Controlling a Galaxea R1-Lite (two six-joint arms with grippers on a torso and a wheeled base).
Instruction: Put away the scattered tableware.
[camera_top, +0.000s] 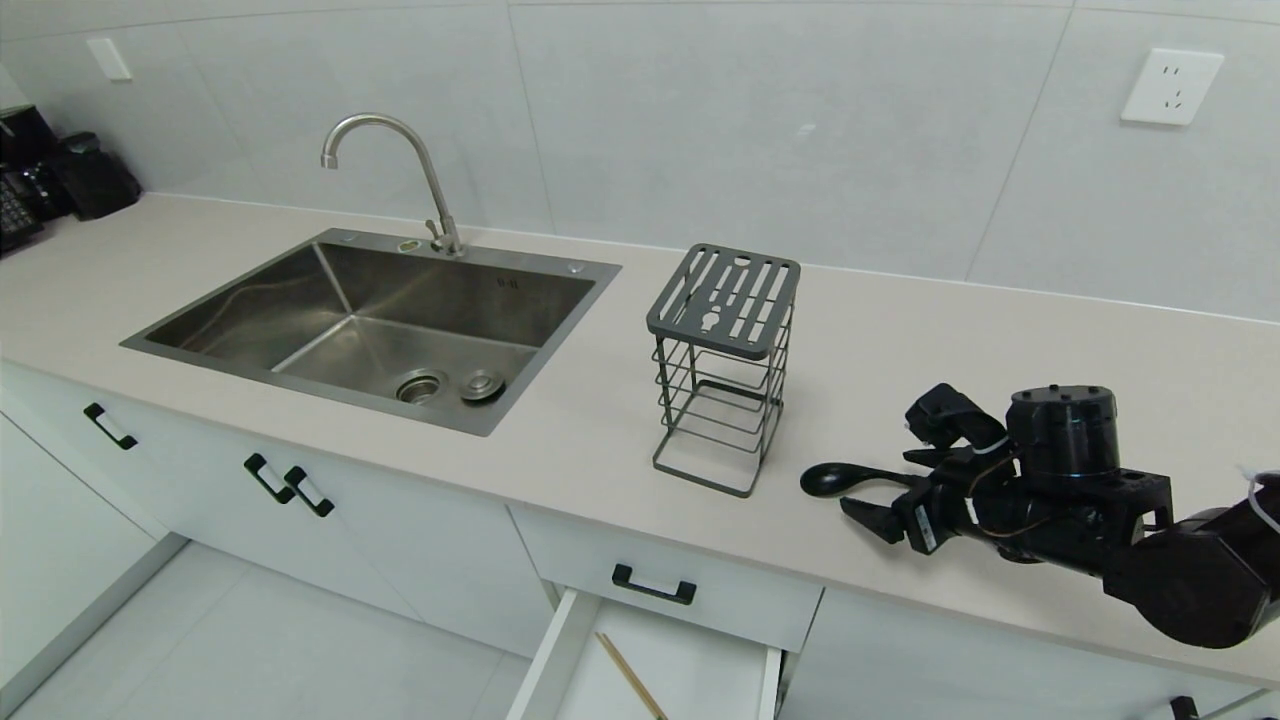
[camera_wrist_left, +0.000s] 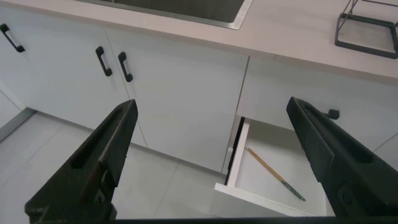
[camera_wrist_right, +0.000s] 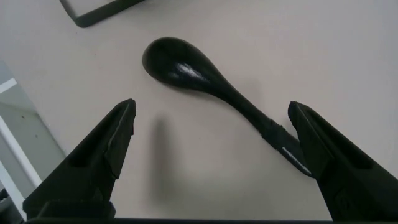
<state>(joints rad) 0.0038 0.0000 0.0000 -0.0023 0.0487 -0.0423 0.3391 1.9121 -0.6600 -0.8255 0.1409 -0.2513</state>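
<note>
A black spoon (camera_top: 828, 480) lies flat on the beige counter (camera_top: 560, 420), to the right of the grey wire utensil rack (camera_top: 725, 370). My right gripper (camera_top: 885, 465) is low over the counter and open, its fingers on either side of the spoon's handle. In the right wrist view the spoon (camera_wrist_right: 186, 65) has its bowl pointing away and its handle end close to one finger (camera_wrist_right: 323, 162). My left gripper (camera_wrist_left: 211, 162) is open and holds nothing, in front of the cabinets. A chopstick (camera_wrist_left: 273, 174) lies in the open drawer (camera_top: 650, 670).
A steel sink (camera_top: 370, 330) with a faucet (camera_top: 400, 170) takes up the counter's left half. Black devices (camera_top: 60, 175) stand at the far left against the wall. White cabinet doors with black handles (camera_top: 290, 485) run below the counter.
</note>
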